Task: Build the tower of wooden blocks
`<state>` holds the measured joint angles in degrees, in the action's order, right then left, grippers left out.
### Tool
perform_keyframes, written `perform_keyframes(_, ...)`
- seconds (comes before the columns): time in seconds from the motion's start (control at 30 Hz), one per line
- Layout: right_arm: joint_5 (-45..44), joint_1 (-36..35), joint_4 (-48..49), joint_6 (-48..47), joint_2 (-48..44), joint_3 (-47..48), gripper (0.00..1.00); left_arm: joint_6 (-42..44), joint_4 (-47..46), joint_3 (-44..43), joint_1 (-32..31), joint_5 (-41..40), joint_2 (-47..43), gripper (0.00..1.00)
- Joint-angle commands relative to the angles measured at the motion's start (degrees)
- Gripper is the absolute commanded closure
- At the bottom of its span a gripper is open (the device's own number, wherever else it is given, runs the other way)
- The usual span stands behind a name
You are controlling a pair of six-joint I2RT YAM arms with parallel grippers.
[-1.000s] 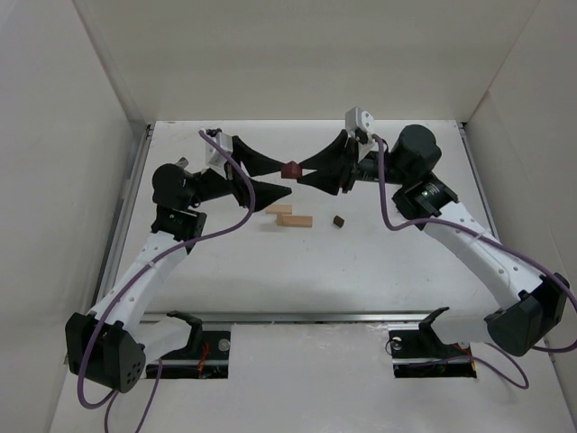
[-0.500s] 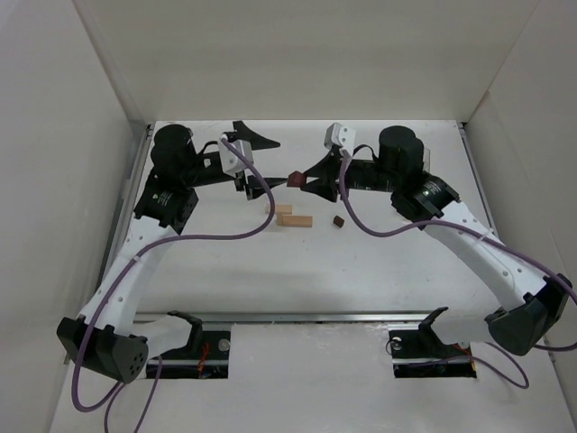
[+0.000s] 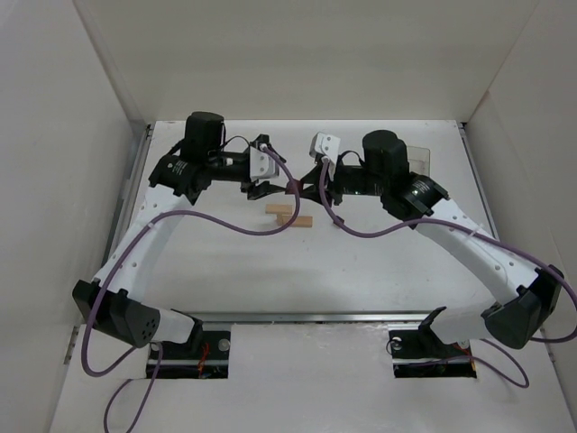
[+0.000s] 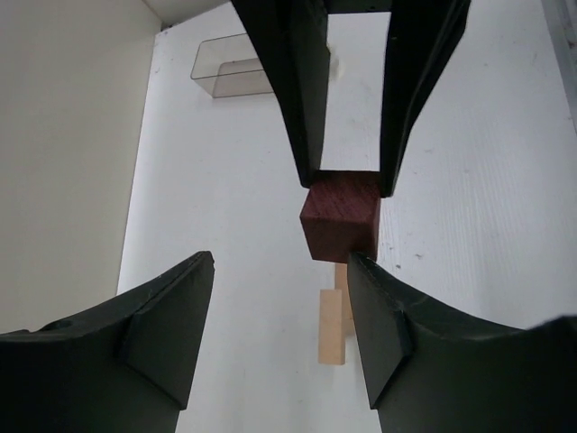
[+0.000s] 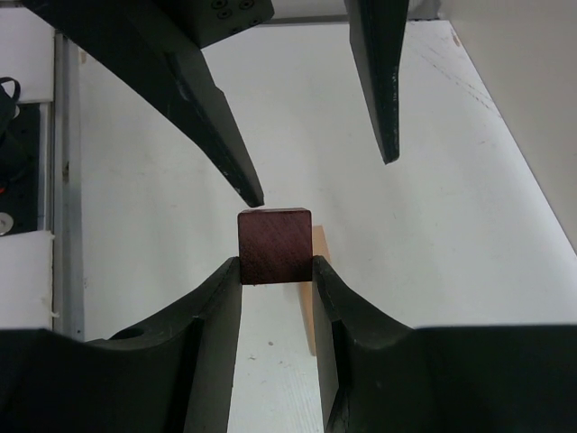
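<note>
My right gripper [image 3: 297, 188] is shut on a dark reddish-brown wooden cube [image 3: 291, 187] and holds it in the air, just above and behind two light tan bars [image 3: 288, 216] lying side by side on the table. In the right wrist view the cube [image 5: 275, 245] sits pinched at the tips of my right gripper [image 5: 277, 271], with a tan bar [image 5: 319, 298] below. My left gripper [image 3: 269, 185] is open and empty, facing the cube from the left. In the left wrist view the cube [image 4: 341, 215] is just ahead of my left gripper [image 4: 279, 334]. The tan bars [image 4: 333, 327] lie beneath.
A clear plastic box [image 4: 230, 70] stands at the table's back right, partly behind the right arm in the top view [image 3: 422, 153]. White walls enclose the table on three sides. The right arm's purple hose crosses the spot to the right of the bars.
My right gripper has carried the cube a little forward toward the tan bars. My left arm swung back, then returned with its open gripper facing the cube. The small dark piece right of the bars is now partly hidden.
</note>
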<state>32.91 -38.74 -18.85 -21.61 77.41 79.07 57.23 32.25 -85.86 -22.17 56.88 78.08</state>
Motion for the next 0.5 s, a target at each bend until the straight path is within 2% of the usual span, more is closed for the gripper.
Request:
perform_keyframes(0.0, -0.3, -0.6, 2.1, -1.2, -0.2, 2.0, 0.83, 7.8, 6.8, -3.5, -0.8, 1.3, -0.7, 0.43)
perform_keyframes(0.3, -0.3, -0.6, 2.1, -1.2, 1.4, 2.0, 0.83, 9.5, 12.8, -4.8, -3.2, 4.6, 0.5, 0.43)
perform_keyframes(0.47, -0.3, -1.2, 2.1, -1.8, 2.0, 3.1, 0.83, 7.5, 12.0, -4.8, -3.8, 4.6, 1.1, 0.49)
